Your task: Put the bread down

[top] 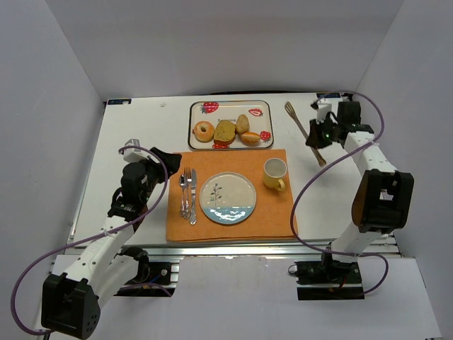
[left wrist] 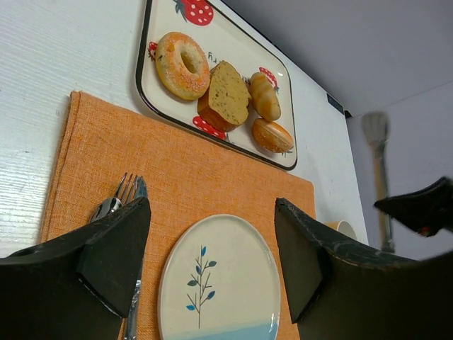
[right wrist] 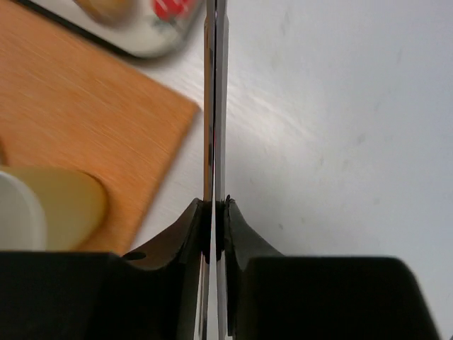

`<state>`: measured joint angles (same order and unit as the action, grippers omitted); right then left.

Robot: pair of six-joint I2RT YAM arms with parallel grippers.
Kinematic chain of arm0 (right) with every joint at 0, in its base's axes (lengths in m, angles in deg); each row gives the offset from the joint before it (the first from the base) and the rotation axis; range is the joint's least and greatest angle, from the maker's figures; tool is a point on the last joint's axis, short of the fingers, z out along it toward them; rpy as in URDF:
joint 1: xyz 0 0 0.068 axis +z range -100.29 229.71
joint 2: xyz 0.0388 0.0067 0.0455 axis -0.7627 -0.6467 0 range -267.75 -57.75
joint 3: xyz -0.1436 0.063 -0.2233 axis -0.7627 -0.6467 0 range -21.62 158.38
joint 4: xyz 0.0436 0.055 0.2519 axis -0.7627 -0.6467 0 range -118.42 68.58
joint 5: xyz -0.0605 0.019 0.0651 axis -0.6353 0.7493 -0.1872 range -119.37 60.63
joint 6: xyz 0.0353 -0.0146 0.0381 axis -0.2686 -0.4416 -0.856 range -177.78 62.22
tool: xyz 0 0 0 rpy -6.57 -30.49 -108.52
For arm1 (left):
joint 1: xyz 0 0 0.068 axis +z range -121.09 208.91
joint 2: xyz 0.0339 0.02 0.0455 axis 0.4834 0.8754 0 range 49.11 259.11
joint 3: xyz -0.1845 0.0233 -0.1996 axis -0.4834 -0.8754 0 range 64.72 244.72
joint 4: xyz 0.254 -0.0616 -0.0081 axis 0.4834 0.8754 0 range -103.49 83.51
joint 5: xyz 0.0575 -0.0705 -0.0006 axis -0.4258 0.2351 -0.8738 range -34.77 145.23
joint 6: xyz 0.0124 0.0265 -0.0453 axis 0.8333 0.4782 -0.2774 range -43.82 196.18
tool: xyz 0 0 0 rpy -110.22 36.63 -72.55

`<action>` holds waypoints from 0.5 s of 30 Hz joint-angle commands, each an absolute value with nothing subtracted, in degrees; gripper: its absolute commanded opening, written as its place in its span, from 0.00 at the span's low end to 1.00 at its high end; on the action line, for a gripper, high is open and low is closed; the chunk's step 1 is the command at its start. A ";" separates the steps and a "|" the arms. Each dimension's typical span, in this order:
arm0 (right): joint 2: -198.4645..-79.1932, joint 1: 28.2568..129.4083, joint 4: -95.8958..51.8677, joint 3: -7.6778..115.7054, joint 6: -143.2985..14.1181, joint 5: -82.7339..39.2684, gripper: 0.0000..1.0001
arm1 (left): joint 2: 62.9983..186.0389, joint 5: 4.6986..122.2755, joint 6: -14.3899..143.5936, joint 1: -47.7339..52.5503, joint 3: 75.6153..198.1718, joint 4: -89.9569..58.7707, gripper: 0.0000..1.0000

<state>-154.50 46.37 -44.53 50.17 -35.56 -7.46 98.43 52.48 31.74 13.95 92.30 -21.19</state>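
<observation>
Several breads lie on a strawberry-print tray (top: 231, 108) at the back: a ring-shaped bagel (top: 203, 131), a brown slice (top: 225, 131) and two small rolls (top: 243, 124). They also show in the left wrist view, the bagel (left wrist: 182, 64) leftmost. A white and blue plate (top: 227, 198) sits empty on the orange placemat (top: 276, 212). My right gripper (top: 316, 136) is shut on metal tongs (top: 301, 124), right of the tray; the right wrist view shows the two blades (right wrist: 214, 106) pinched together between my jaws (right wrist: 214, 205). My left gripper (top: 170, 164) is open and empty above the placemat's left part.
A yellow cup (top: 274, 172) stands on the placemat right of the plate. A fork and knife (top: 187, 195) lie left of the plate. White walls enclose the table on three sides.
</observation>
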 commanded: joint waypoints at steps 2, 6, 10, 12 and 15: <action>-151.70 51.88 -50.60 59.58 -38.69 3.23 0.20 | 97.10 51.80 32.06 14.23 94.52 -20.87 0.80; -154.07 54.97 -52.53 65.73 -43.26 8.14 0.25 | 96.49 51.62 32.06 14.23 94.70 -20.35 0.80; -156.97 57.79 -52.01 70.48 -49.06 14.03 0.28 | 95.43 51.45 31.80 14.23 94.43 -20.08 0.80; -158.64 59.54 -51.48 71.63 -51.52 15.44 0.29 | 94.82 51.27 31.71 14.23 94.17 -19.73 0.80; -159.96 62.44 -51.22 73.30 -52.24 15.71 0.30 | 93.85 50.83 31.62 14.23 94.08 -18.94 0.80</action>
